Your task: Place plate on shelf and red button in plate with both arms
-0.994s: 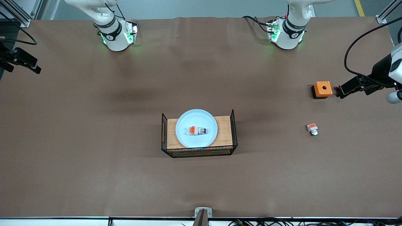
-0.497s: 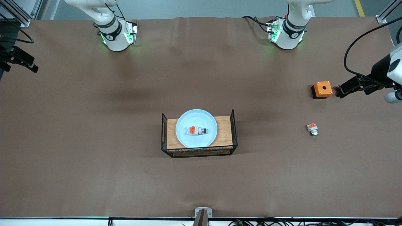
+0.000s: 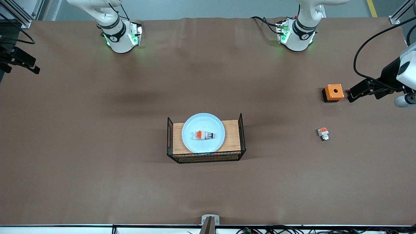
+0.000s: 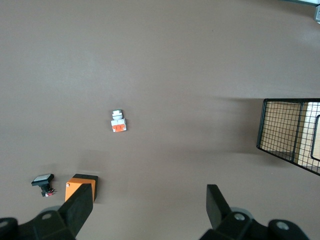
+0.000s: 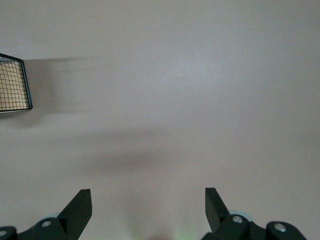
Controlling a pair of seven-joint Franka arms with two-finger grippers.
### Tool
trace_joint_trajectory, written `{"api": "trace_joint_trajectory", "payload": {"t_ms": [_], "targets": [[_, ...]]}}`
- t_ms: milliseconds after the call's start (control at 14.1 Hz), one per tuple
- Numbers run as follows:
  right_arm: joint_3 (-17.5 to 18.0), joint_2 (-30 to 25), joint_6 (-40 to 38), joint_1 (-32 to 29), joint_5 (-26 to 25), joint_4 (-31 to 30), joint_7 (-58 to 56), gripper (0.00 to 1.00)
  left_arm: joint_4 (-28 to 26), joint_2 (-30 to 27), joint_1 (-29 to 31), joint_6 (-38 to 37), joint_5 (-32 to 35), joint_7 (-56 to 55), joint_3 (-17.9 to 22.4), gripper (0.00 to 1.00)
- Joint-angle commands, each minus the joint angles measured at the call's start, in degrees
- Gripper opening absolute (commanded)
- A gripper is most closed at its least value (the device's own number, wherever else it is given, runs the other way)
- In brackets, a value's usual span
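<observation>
The pale blue plate (image 3: 203, 144) rests on a wooden board inside a black wire basket (image 3: 242, 136) at the table's middle. The red button (image 3: 203, 135), a small white piece with an orange patch, lies on its side in the plate. My left gripper (image 3: 357, 91) (image 4: 148, 195) hangs open and empty high over the left arm's end of the table, beside an orange box (image 3: 333, 92) (image 4: 82, 186). My right gripper (image 3: 29, 65) (image 5: 148, 196) hangs open and empty over bare table at the right arm's end. The basket's corner (image 5: 15, 82) shows in the right wrist view.
A similar white-orange piece with a grey tip (image 3: 323, 133) (image 4: 118, 121) lies nearer the front camera than the orange box. A small black part with red bits (image 4: 42, 180) sits beside that box. The basket's wire end (image 4: 287, 130) shows in the left wrist view.
Both grippers have stayed in place over their ends of the table. The plate, the red button and the other pieces have not moved.
</observation>
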Motion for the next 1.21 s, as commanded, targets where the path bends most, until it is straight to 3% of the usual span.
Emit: {"api": "trace_joint_trajectory", "payload": {"t_ms": [0, 284, 1136], "targets": [[0.3, -1.2, -1.1, -0.4, 0.5, -0.1, -0.4, 1.0, -1.8, -1.4, -1.2, 0.5, -0.2, 1.6, 1.5, 1.0], [0.3, -1.3, -2.2, -0.4, 0.2, 0.3, -0.3, 1.0, -5.5, -3.4, -1.1, 1.8, -0.1, 2.0, 1.4, 1.0], [0.3, -1.2, -3.3, -0.4, -0.1, 1.4, -0.4, 1.0, -5.2, -3.1, 4.8, 2.9, -0.6, 2.0, -3.8, 1.0]]}}
